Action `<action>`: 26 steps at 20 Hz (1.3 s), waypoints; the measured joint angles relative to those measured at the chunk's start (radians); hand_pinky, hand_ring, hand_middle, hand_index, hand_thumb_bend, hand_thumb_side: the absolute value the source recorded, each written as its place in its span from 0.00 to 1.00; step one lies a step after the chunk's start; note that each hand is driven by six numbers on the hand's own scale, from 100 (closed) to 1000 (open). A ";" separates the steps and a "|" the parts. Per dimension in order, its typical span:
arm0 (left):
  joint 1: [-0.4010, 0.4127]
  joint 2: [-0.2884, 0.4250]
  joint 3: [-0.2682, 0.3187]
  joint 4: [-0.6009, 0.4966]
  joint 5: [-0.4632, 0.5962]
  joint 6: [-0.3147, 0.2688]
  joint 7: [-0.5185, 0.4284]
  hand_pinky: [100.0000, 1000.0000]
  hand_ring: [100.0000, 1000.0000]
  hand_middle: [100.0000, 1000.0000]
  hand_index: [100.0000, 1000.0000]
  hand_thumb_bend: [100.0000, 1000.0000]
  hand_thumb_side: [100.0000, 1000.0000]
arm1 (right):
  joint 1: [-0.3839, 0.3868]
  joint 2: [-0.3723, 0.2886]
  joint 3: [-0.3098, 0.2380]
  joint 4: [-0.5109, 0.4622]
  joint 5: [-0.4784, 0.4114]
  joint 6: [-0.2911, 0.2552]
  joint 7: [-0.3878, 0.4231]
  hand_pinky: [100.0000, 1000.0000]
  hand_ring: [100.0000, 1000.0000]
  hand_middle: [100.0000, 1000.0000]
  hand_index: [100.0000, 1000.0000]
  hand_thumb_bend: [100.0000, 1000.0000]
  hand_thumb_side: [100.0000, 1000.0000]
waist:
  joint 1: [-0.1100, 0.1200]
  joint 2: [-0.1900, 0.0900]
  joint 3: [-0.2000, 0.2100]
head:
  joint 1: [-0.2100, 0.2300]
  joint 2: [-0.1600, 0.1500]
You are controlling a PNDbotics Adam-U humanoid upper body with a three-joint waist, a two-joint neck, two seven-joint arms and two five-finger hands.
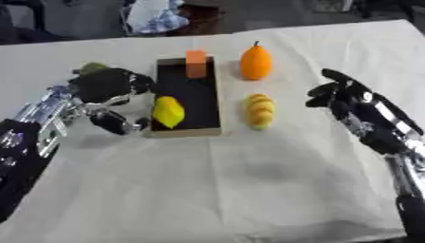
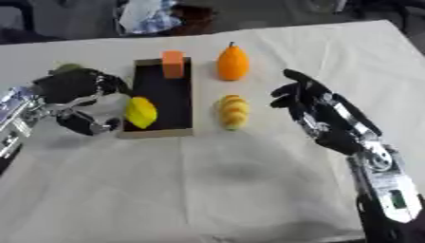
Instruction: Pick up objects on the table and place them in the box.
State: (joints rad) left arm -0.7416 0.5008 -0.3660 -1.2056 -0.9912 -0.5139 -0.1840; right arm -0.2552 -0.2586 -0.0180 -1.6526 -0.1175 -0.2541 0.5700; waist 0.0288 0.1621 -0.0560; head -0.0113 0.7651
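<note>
**Q:** Report the box and its contents.

**A:** The box (image 1: 188, 130), a shallow brown tray with a dark floor, lies on the white-covered surface (image 1: 249, 180) just left of centre, its long axis running 12 to 6 o'clock. An orange block (image 1: 196, 63) stands at its 12 o'clock end. A yellow object (image 1: 168, 112) sits at the 7 o'clock corner, leaning on the left wall.

**Q:** Which objects are outside the box?

**A:** Three. An orange pear-shaped fruit (image 1: 255, 62) stands upright at 2 o'clock from the box, near it but apart. A yellow ridged item (image 1: 260, 110) lies at 4 o'clock from the box, directly below the fruit. A green object (image 1: 93, 68) shows at 10 o'clock from the box, partly hidden behind my left hand.

**Q:** State of my left hand?

**A:** My left hand (image 1: 108, 88) is at 9 o'clock from the box, just beside its left wall. The fingers (image 1: 112, 122) are curled, the lower ones ending next to the yellow object. I cannot tell whether they touch it.

**Q:** State of my right hand?

**A:** My right hand (image 2: 303, 102) hangs at 3 o'clock from the yellow ridged item, apart from it. The fingers are spread and relaxed, holding nothing.
</note>
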 measured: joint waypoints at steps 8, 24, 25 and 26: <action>0.002 0.059 0.069 -0.047 0.065 0.060 -0.011 0.72 0.68 0.75 0.87 0.17 0.24 | 0.000 0.000 0.000 0.000 0.000 -0.001 0.001 0.81 0.71 0.71 1.00 0.00 0.47 | 0.000 0.000 0.002 | -0.003 0.000; -0.099 0.082 0.221 0.268 -0.066 0.186 -0.090 0.75 0.71 0.79 0.90 0.27 0.32 | 0.000 0.000 0.000 0.006 -0.001 0.000 0.002 0.81 0.71 0.71 1.00 0.00 0.48 | -0.004 0.000 -0.007 | 0.000 0.000; -0.109 0.073 0.226 0.294 -0.082 0.189 -0.084 0.75 0.71 0.79 0.90 0.26 0.32 | 0.000 0.000 0.000 0.006 -0.003 0.000 0.002 0.81 0.71 0.71 1.00 0.00 0.48 | -0.005 0.000 -0.009 | 0.002 0.000; -0.117 0.066 0.232 0.320 -0.098 0.192 -0.077 0.75 0.71 0.79 0.89 0.26 0.31 | -0.001 0.000 0.000 0.006 -0.003 0.000 0.003 0.81 0.71 0.71 1.00 0.00 0.48 | -0.006 0.000 -0.012 | 0.005 0.000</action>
State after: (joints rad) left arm -0.8584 0.5665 -0.1340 -0.8859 -1.0892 -0.3221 -0.2612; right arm -0.2560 -0.2582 -0.0177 -1.6462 -0.1209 -0.2539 0.5729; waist 0.0230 0.1621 -0.0678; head -0.0058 0.7651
